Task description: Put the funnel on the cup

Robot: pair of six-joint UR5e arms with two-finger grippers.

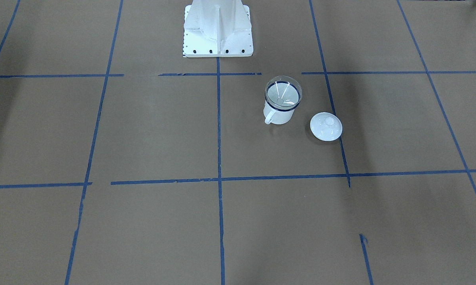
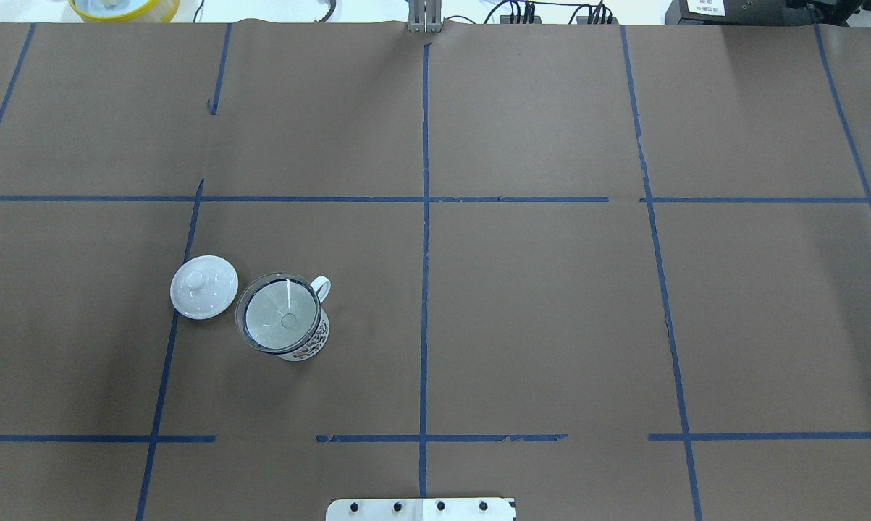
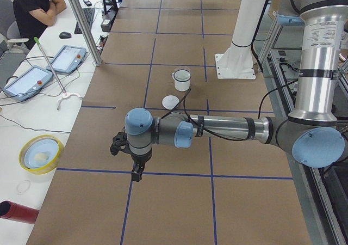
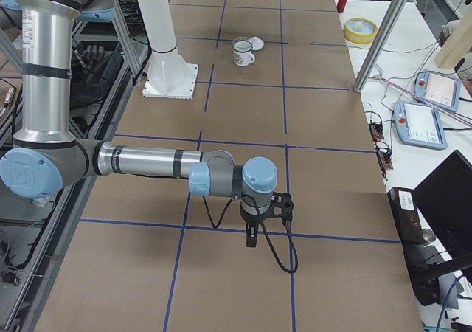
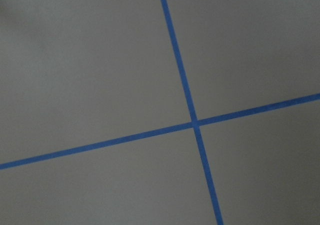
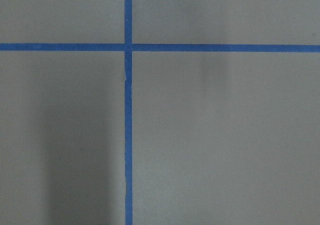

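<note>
Clear plastic marks the funnel (image 2: 279,318), which we see seated in the mouth of the cup (image 2: 306,350), its wide cone resting on the dark blue rim and its spout hole showing at the centre. The cup stands upright on the brown paper-covered table (image 2: 551,304), on the robot's left half, with its small handle turned away from the robot. A round white lid (image 2: 203,287) lies just beside it, on the side away from the table's middle. Both arms are well apart from the cup. The left gripper (image 3: 137,171) hangs pointing down over a blue tape line (image 3: 179,174), and the right gripper (image 4: 252,237) does the same at the opposite end. We find each only in a side view, so we cannot tell how far either is parted, but both hold nothing.
</note>
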